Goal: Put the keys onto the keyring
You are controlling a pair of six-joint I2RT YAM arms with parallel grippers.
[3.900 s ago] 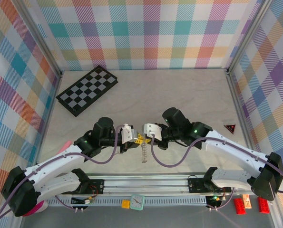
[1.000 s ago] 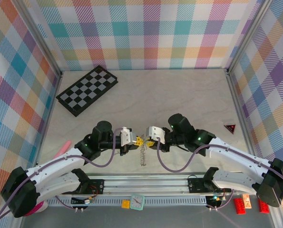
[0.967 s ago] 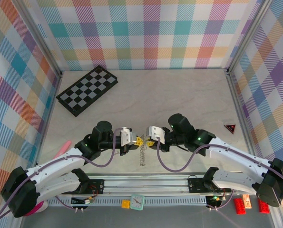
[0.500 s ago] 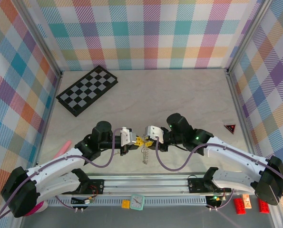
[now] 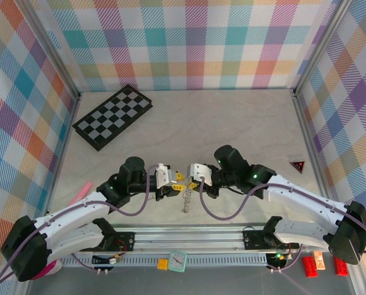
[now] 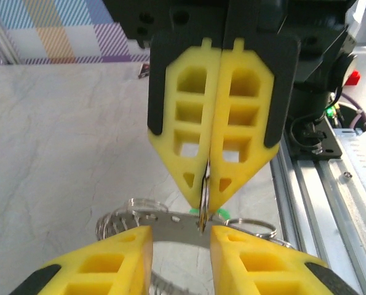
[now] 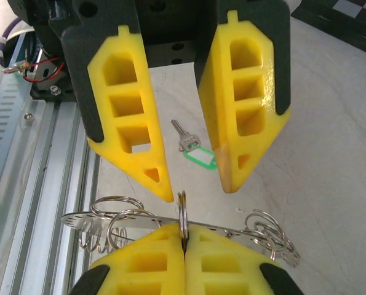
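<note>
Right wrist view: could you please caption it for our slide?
Right gripper shut on the keyring, left gripper open opposite, green-tagged key on the table.

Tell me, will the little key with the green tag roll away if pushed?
Probably not: the key lies flat on the table, so it would likely slide rather than roll. It looks thin and small, so a light nudge may spin it. Its green tag might dangle when lifted.

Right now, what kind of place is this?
Probably a robot practice booth: plaid walls close in a table, a left arm and right arm are bolted to a metal rail, and a chessboard lies nearby.
</note>
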